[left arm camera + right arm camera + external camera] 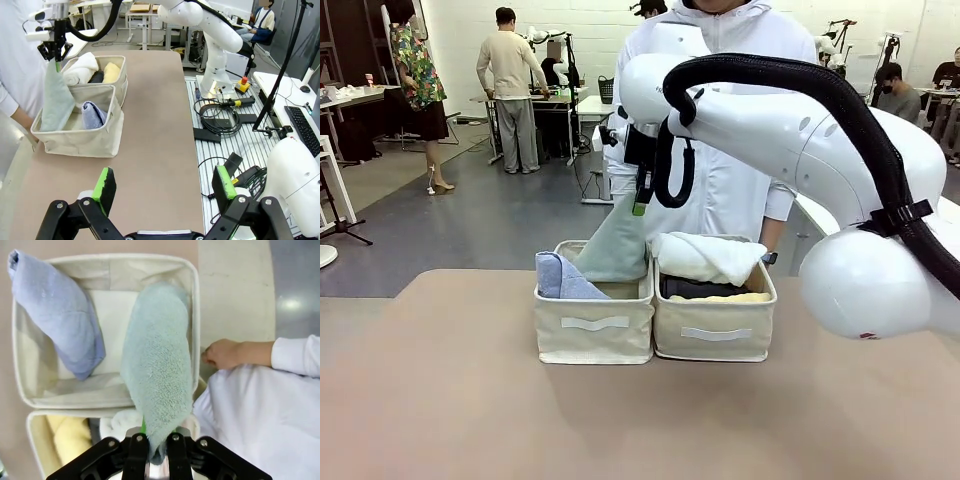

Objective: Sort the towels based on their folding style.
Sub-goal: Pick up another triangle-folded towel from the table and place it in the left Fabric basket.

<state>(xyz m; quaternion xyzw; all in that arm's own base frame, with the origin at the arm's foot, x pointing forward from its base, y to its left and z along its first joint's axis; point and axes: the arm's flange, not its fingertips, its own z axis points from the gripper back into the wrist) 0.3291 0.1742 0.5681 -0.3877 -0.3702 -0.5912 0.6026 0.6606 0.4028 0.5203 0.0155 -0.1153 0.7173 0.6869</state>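
The left gripper (165,192) hangs empty, jaws spread wide, above the tabletop (440,400) at its left edge, well apart from the work; it is best left there.

The two bins stand touching side by side, midway along the tabletop and toward its far edge. In the left bin (592,325) the light blue folded towel (560,277) leans against the left wall, and the floor to its right is bare. That bare patch is the target.

The right gripper (640,205) is clenched on the top tip of the sage-green folded towel (615,250). The towel hangs straight down, its lower end already inside the left bin near the far right corner, close to the wall shared with the right bin (715,335).

To finish this placement well, the right arm would likely need to come lower, so the cloth settles on the floor and does not drape over the rim. A slight shift toward the bin's middle would keep the towel off the shared wall. The jaws should part only once most of the weight rests inside, because limp terry released from a height may unfold and lose its triangle.

The right bin holds the white rolled towel (705,257) on top, with the dark grey rolled towel (695,288) and the yellow rolled towel (720,297) beneath.

The person's hand (225,354) rests just beyond the bins' far side, so the descent should stay vertical.
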